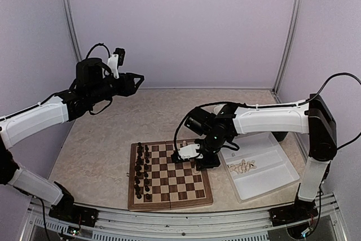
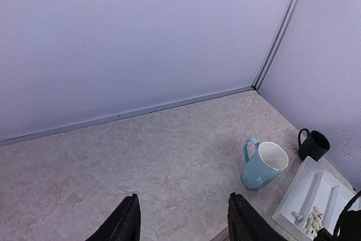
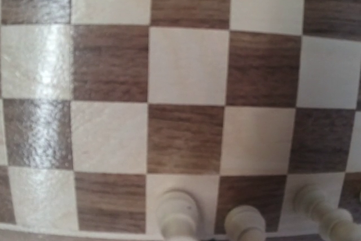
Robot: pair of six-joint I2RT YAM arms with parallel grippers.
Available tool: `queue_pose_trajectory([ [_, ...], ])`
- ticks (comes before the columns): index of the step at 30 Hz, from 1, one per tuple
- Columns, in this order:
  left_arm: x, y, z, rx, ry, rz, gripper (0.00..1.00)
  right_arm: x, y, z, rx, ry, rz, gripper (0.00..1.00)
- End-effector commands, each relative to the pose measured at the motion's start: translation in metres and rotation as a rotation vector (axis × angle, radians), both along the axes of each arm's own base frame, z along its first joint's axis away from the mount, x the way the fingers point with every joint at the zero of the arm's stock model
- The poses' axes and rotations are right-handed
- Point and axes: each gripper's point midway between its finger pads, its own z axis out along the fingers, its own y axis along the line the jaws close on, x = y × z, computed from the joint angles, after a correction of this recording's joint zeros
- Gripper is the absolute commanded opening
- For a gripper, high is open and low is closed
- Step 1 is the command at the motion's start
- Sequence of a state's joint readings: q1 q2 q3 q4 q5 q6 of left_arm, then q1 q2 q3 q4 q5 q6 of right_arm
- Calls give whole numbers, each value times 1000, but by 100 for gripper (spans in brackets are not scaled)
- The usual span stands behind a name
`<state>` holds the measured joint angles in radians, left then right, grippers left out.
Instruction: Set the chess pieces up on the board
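The board lies at the near middle of the table. Small dark pieces fill its two left columns. My right gripper hangs low over the board's right edge; its fingers do not show clearly in any view. The right wrist view shows the board close up, with three cream-white chess pieces standing on its nearest row. More cream pieces lie in the white tray. My left gripper is raised high at the back left, open and empty, with its fingers spread about halfway.
A white plastic tray sits right of the board and also shows in the left wrist view. A blue mug and a black mug stand near the back right corner. Walls enclose the table.
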<state>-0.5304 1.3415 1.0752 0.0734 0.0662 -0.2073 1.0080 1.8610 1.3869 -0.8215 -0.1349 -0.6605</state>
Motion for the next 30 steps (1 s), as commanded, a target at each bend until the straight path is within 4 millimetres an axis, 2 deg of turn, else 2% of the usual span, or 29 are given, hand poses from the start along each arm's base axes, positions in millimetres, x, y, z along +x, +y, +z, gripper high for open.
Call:
queue_pose_trajectory([
  [1, -2, -2, 16, -9, -35, -17, 53, -3, 7, 0, 4, 5, 9, 24],
  [4, -2, -2, 16, -8, -33, -19, 53, -3, 9, 3, 13, 9, 5, 29],
  [6, -2, -3, 15, -6, -33, -21, 53, -5, 13, 9, 35, 21, 5, 33],
  [9, -2, -3, 15, -5, -32, -24, 53, -6, 16, 22, 60, 22, 5, 45],
  [11, -2, -4, 14, -4, -29, -24, 53, -5, 15, 29, 70, 10, 5, 47],
  [17, -1, -6, 9, -1, -19, -31, 53, -9, 9, 37, 91, -6, 18, 48],
  [25, 2, -10, 1, 4, 4, -43, 53, -11, 2, 26, 71, -18, 32, 47],
  [30, 3, -12, -2, 6, 10, -50, 53, -12, 2, 18, 58, -11, 38, 42],
])
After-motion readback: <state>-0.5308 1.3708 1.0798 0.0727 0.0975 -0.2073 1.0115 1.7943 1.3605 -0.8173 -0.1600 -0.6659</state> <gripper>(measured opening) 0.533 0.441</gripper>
